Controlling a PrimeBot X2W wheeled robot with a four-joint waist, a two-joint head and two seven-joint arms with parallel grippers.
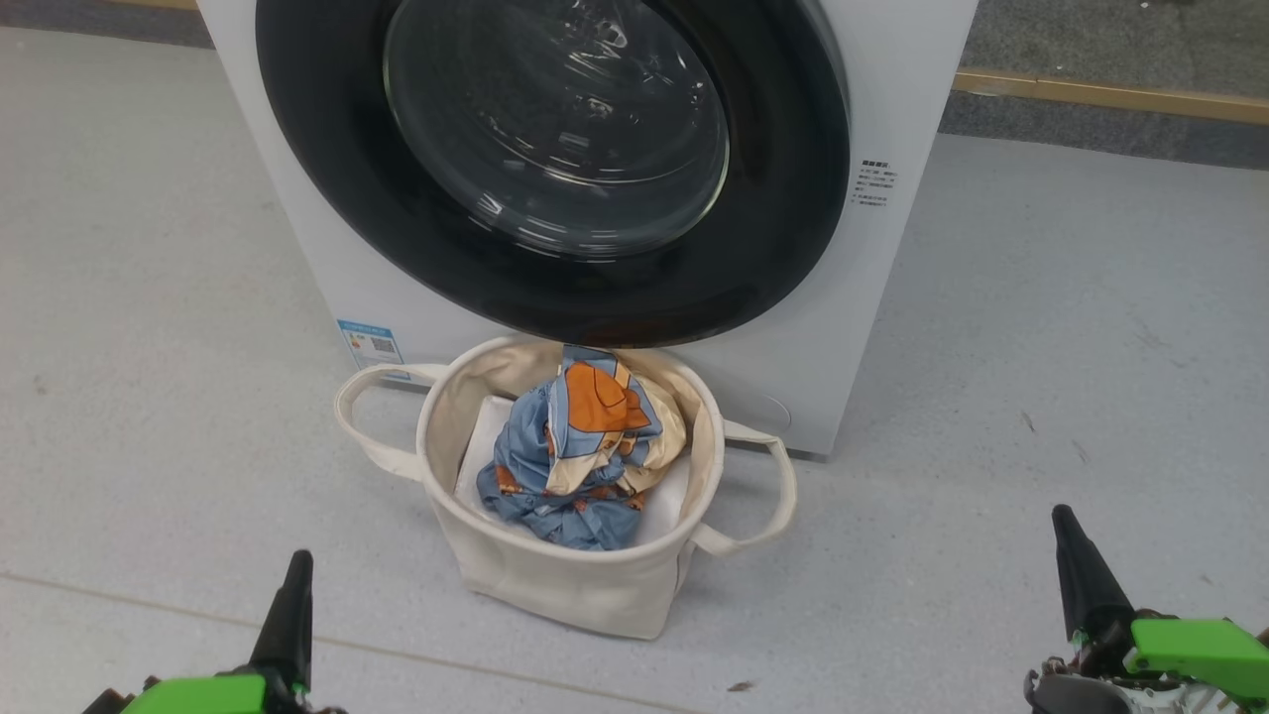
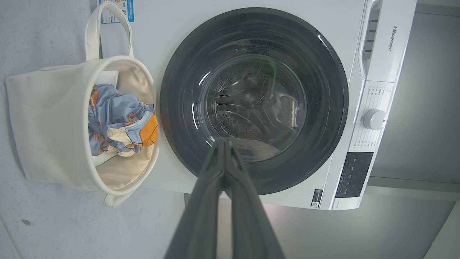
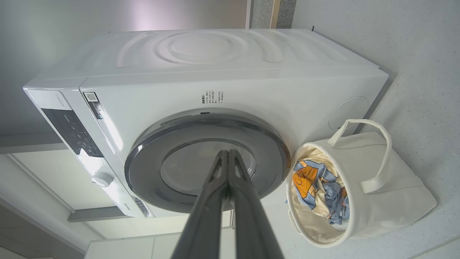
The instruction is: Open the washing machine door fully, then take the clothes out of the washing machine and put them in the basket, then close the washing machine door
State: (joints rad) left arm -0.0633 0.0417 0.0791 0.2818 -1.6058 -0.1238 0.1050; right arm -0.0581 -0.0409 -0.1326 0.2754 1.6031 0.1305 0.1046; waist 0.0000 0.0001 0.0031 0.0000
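Head view: crumpled blue clothes in round canvas basket; glossy door seemingly shut; left hand, right hand clenched.

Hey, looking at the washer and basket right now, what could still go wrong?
The basket sits just below the door, and the clothes pile up near its rim; a fold may snag if it reopens. Whether the door has latched, I can't tell.
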